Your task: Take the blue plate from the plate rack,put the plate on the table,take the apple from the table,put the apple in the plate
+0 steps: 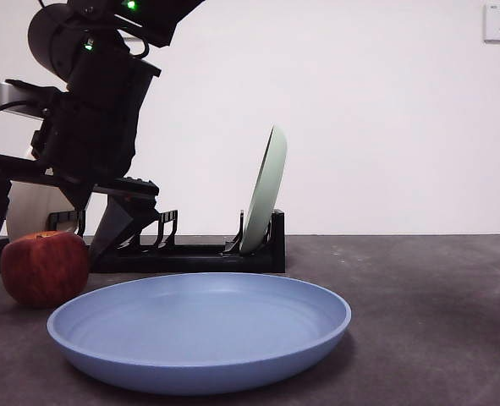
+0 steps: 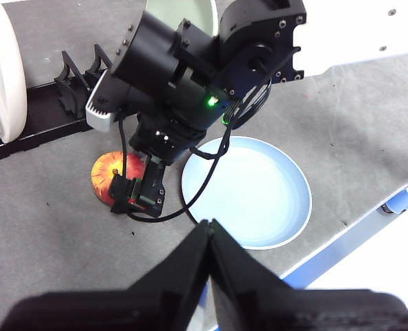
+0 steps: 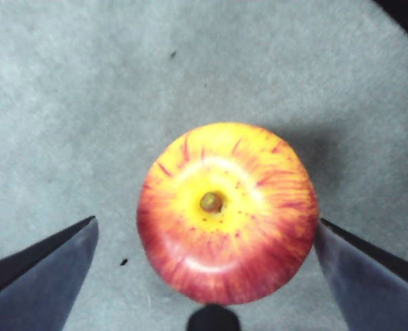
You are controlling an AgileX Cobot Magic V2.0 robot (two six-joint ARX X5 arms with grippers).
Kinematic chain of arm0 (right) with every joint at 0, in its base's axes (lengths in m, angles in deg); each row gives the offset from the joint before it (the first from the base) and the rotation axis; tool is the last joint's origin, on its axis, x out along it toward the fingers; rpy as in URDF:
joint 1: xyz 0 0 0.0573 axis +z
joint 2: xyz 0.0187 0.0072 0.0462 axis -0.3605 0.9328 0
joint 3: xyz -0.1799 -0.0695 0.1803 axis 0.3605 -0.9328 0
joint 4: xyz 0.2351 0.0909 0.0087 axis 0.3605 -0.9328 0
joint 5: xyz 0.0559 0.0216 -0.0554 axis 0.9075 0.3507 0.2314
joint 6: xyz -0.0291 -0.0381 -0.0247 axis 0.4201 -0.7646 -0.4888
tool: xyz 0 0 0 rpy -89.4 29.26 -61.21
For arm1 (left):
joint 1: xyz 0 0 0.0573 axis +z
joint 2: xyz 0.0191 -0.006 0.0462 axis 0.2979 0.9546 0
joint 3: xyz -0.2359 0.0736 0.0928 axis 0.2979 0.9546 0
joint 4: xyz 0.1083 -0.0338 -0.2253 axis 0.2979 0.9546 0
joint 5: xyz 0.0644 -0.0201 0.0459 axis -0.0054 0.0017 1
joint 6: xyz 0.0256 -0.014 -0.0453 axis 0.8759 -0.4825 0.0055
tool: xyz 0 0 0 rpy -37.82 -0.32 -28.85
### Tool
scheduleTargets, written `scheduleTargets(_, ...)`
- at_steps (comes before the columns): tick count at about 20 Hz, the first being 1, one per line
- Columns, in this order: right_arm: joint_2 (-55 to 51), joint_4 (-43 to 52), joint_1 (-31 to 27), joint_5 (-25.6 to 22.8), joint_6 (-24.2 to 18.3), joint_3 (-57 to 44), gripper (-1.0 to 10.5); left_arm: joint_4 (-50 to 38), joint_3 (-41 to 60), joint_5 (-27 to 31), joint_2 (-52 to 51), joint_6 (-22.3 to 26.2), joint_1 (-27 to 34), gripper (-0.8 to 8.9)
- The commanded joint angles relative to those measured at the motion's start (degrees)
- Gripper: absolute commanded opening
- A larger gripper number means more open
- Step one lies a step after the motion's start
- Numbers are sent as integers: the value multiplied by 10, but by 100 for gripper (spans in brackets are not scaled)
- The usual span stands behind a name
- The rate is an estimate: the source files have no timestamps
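The apple (image 3: 226,212) stands on the tabletop (image 3: 86,103), stem up, directly under the right pincer (image 3: 205,272) and between its two spread jaws. The pincer is released, and neither jaw touches the fruit yet, as far as the wrist view shows. In the front view the apple (image 1: 45,267) sits just beside the rim of the blue plate (image 1: 199,330), which already lies flat on the tabletop in front of the plate rack (image 1: 190,249).

The step in hand is, I judge, the grasp of the apple. To do it well, the pincer should come lower until the jaws stand at the widest part of the fruit, and then close evenly. A round, smooth apple can slip out or roll if it is pinched too high. The plate is close, so the lift needs only to clear its rim.

The left pincer (image 2: 209,231) is clenched on nothing and waits well apart, above the scene.
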Motion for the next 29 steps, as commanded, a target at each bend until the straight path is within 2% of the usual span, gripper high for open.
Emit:
scheduleTargets(1, 12, 4, 3, 5, 13, 1, 321, -2, 2, 4, -2, 6, 2, -6)
scheduleTargets(3, 12, 7, 3, 5, 28, 1, 66, -2, 2, 12, -2, 7, 2, -6)
scheduleTargets(4, 12, 9, 3, 5, 28, 1, 22, -2, 2, 19, -2, 7, 2, -6)
scheduleTargets(10, 2, -4, 2, 1, 35, 1, 29, -2, 2, 21, -2, 9, 2, -6)
scheduleTargets(15, -56, -110, 3, -36, -24, 0, 33, -2, 2, 21, -2, 9, 2, -6)
scheduleTargets(18, -105, -131, 3, -37, -33, -28, 33, -2, 2, 33, -2, 9, 2, -6)
scheduleTargets(21, -186, -93, 3, -56, -37, -137, 33, -2, 2, 57, -2, 9, 2, -6)
scheduleTargets(24, -312, 12, 3, -63, -29, -333, 33, -2, 2, 81, -2, 9, 2, -6)
scheduleTargets(26, -382, 69, 3, -70, -19, -429, 33, -2, 2, 86, 0, 8, 2, -6)
scheduleTargets(29, -440, 136, 2, -69, -8, -527, 33, -2, 2, 90, 1, 4, 2, -6)
